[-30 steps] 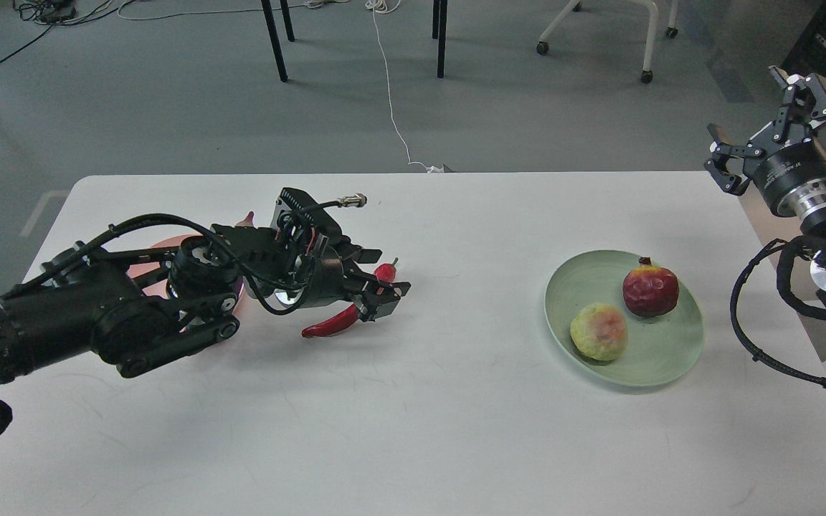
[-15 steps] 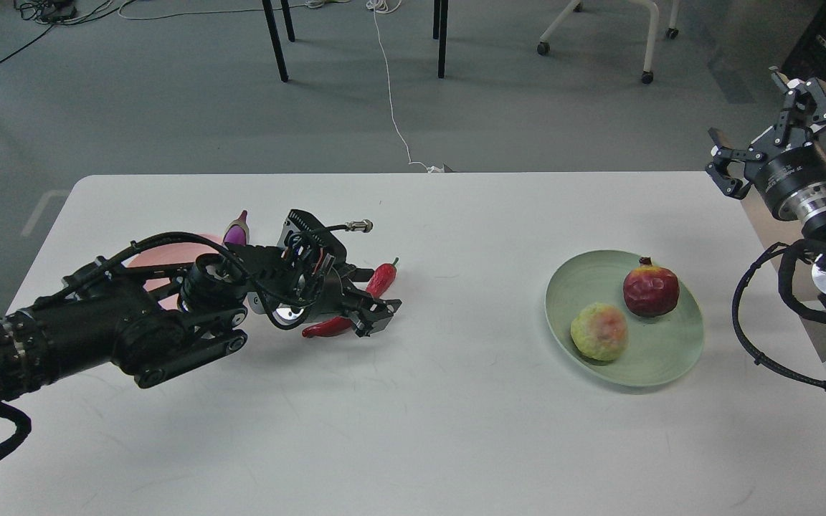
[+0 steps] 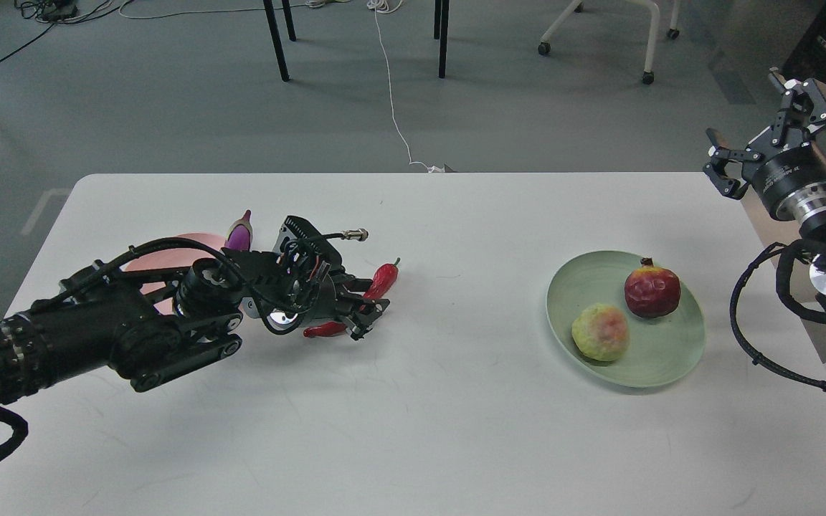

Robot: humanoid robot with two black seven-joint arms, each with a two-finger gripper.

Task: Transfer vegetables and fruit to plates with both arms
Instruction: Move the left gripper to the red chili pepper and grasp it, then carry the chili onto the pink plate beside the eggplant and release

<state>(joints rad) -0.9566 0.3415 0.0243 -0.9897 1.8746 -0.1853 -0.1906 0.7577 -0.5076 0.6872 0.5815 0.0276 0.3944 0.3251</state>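
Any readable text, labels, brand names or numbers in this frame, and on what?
White print on the black body of the right pincer: too small and blurred to read.
Nothing legible on the left pincer, the green plate, the pink plate or the table.

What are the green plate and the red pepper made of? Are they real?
The green plate looks like plastic: smooth, matte, one even pale colour, thin rim. The red chili pepper is glossy and evenly red, with a thin stem. It could be real or a plastic model; this view cannot settle it.
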